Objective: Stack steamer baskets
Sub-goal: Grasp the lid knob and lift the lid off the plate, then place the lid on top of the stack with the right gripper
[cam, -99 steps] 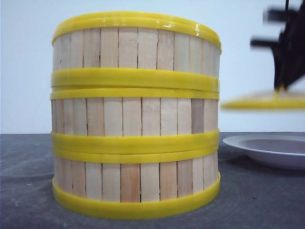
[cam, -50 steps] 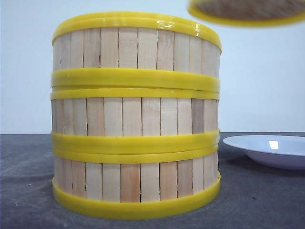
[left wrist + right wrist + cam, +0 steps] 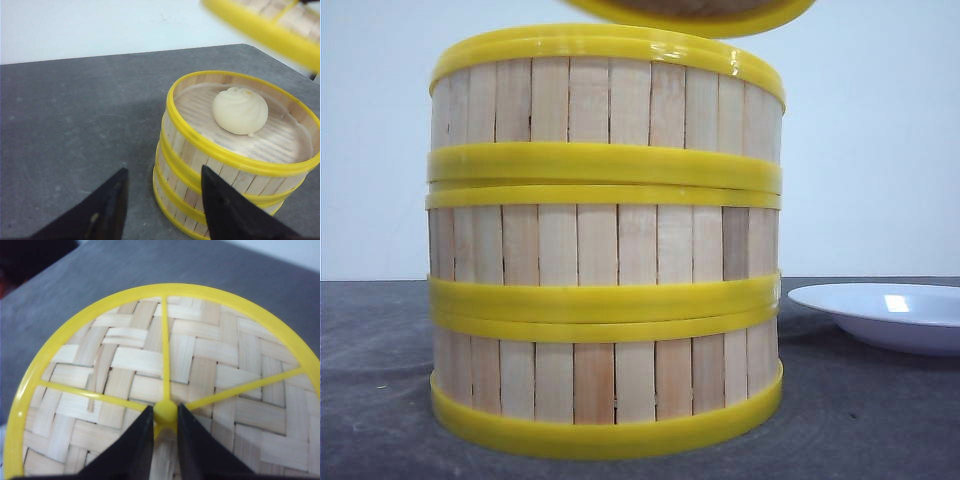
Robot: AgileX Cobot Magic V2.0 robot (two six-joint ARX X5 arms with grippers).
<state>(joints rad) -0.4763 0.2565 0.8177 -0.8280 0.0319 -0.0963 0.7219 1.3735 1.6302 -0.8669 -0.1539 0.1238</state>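
Steamer baskets (image 3: 605,240), three stacked on the table (image 3: 860,420) beside one plate (image 3: 890,315), fill the front view; only the left wrist view shows one bun (image 3: 240,110) atop and the spread left gripper (image 3: 162,200); the right wrist view shows the right gripper (image 3: 164,432) pinching one lid (image 3: 200,360) by its knob.

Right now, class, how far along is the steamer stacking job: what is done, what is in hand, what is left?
Done: the three steamer baskets stand stacked on the table, a bun in the open top one. In hand: the right gripper is shut on the knob of the lid, held above the stack. The left gripper is open and empty. Left: probably lowering the lid onto the top basket.
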